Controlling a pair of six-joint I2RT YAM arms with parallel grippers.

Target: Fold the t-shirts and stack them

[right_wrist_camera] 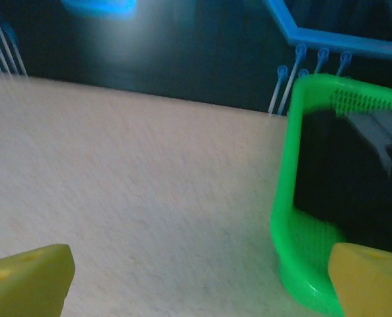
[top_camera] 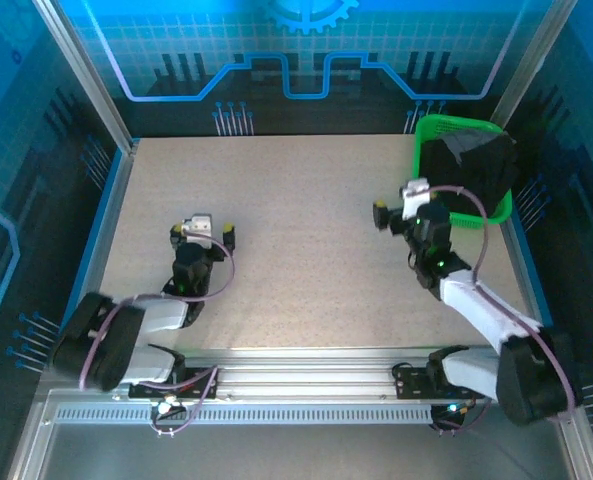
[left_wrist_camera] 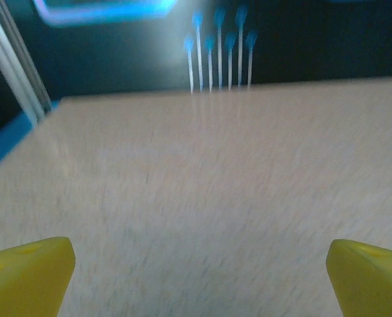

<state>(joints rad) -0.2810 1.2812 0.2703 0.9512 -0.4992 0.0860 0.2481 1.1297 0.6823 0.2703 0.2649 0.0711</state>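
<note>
Black and dark grey t-shirts (top_camera: 471, 165) bunched together inside green mesh basket (top_camera: 446, 122) at table's (top_camera: 306, 180) far right corner, long axis and facing unreadable, left gripper (top_camera: 203, 235) spread wide, empty, over bare tabletop, right gripper (top_camera: 404, 210) spread wide, empty, just beside basket.

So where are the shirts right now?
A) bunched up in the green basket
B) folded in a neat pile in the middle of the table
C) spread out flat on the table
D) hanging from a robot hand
A: the dark t-shirts sit bunched inside the green basket at the far right corner of the table.
</note>
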